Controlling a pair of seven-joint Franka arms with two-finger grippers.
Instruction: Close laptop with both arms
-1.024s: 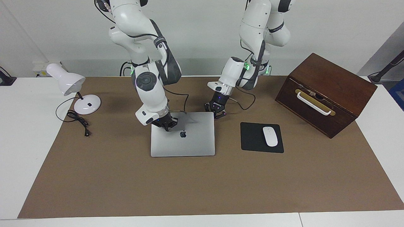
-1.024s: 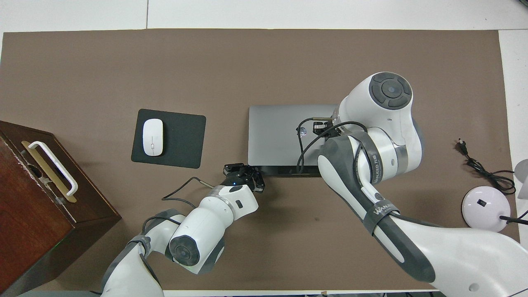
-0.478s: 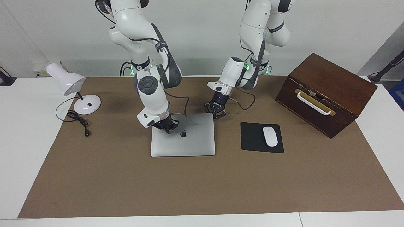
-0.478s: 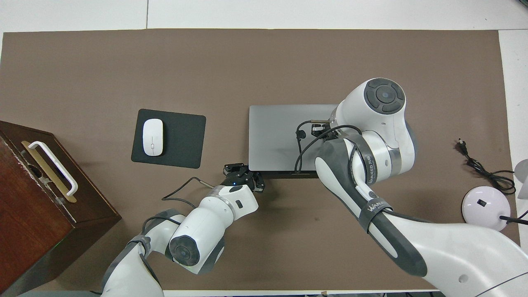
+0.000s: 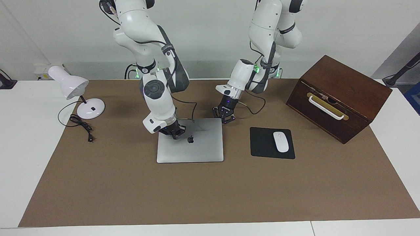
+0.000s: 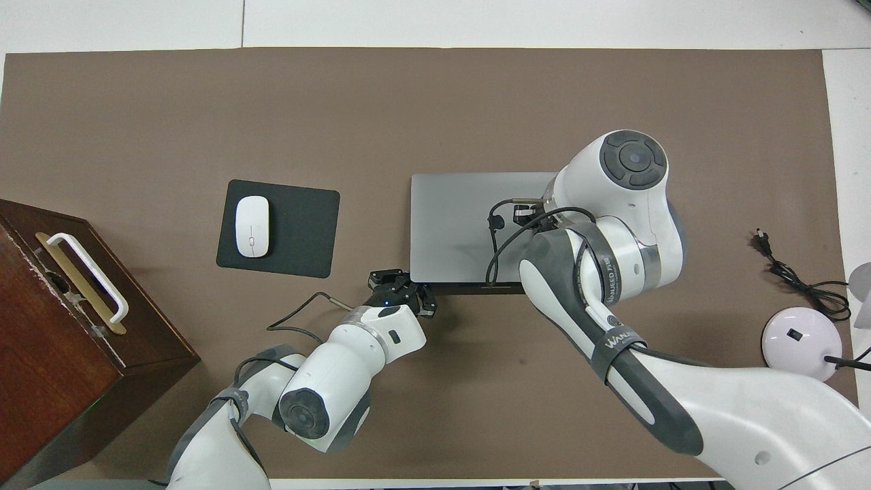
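Observation:
The silver-grey laptop (image 5: 197, 147) lies in the middle of the brown mat with its lid down nearly flat and the dark apple logo facing up. It also shows in the overhead view (image 6: 452, 224), with a thin dark strip along its edge nearest the robots. My right gripper (image 5: 173, 132) rests on the lid beside the logo, toward the right arm's end; in the overhead view the arm hides most of it (image 6: 524, 214). My left gripper (image 5: 225, 118) is low at the laptop's corner nearest the robots, toward the left arm's end, and also shows in the overhead view (image 6: 403, 289).
A black mouse pad (image 5: 262, 144) with a white mouse (image 5: 281, 141) lies beside the laptop toward the left arm's end. A brown wooden box (image 5: 338, 95) with a white handle stands past it. A white desk lamp (image 5: 77, 95) with its cord stands at the right arm's end.
The right gripper has pressed the lid lower. The dark strip at the laptop's near edge has narrowed. The left gripper has barely moved.

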